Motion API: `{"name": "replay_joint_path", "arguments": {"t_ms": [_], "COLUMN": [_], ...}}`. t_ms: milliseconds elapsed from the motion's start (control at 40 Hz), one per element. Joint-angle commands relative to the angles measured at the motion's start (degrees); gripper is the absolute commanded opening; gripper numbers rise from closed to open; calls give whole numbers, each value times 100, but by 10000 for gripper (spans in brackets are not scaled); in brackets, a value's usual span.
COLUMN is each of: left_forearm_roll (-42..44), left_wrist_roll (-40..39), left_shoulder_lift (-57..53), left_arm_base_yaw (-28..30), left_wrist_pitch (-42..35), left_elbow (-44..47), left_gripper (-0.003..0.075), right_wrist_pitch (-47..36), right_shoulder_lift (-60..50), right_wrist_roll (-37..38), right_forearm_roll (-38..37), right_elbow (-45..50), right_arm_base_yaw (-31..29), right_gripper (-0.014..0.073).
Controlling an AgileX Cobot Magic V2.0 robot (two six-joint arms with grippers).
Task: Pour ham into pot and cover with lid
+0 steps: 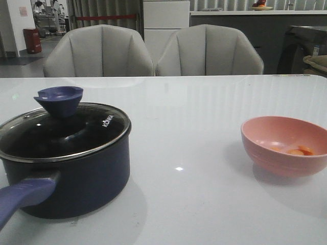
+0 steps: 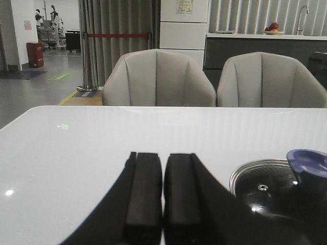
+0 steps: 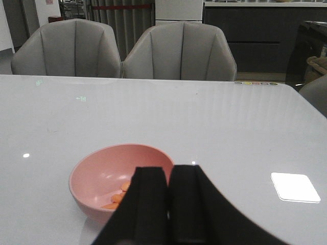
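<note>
The long purple-blue handle (image 1: 23, 196) of the dark navy round pot (image 1: 66, 168) is poking out nearest to us, at the left side of the shiny white table (image 1: 194, 153). The round glass lid with the steel rim and the blue-purple knob (image 1: 60, 125) is sitting flat on the pot, closing it. I think that lid is in the way, so it needs to come off before anything goes in.

The small orange-pink ham chunks (image 1: 300, 151) are lying at the bottom of the round pink bowl (image 1: 286, 145). The bowl is standing on the right side of the table, well apart from the pot.

The right gripper (image 3: 168, 204) is hanging on the near side of the bowl, with the ham right in front of its black fingers (image 3: 149, 204). Its two fingers are pressed together and holding nothing. So the right arm is the near one for the bowl.

The left gripper (image 2: 162, 196) is hanging beside the pot, and the lid is showing just off to its inner side. Its fingers are squeezed together too, with nothing between them. The left arm is the near one for the knob, and the pot's handle is pointing back toward the robot.
</note>
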Motion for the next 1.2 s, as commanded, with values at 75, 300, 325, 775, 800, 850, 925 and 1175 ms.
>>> {"name": "replay_joint_path", "arguments": {"t_ms": [75, 300, 325, 775, 800, 850, 925, 1175], "left_forearm_roll": [2, 2, -8, -22, -22, -22, -22, 0], "left_wrist_roll": [-47, -47, -47, -47, -47, -47, -47, -47], "left_shoulder_lift": [-117, -117, -117, 1144, 1220, 1321, 1444, 1625], "left_arm_base_yaw": [12, 12, 12, 12, 12, 12, 12, 12], "left_wrist_pitch": [-460, -1713, -1869, 1397, 1457, 1498, 1510, 1515], "left_elbow": [173, 120, 81, -2389, -2444, -2466, -2445, -2442], "left_gripper": [125, 125, 125, 125, 125, 125, 125, 127], "right_wrist_pitch": [-475, -475, -475, -475, -475, -475, -475, -475], "right_shoulder_lift": [-115, -115, -115, -115, -115, -115, -115, -115], "right_wrist_roll": [-24, -24, -24, -24, -24, -24, -24, -24], "right_forearm_roll": [-16, -16, -16, -16, -16, -16, -16, -16], "right_elbow": [63, 63, 63, 63, 63, 63, 63, 63], "right_arm_base_yaw": [-44, -44, -44, -44, -44, -44, -44, -44], "right_gripper": [143, 143, 143, 143, 143, 143, 143, 143]}}
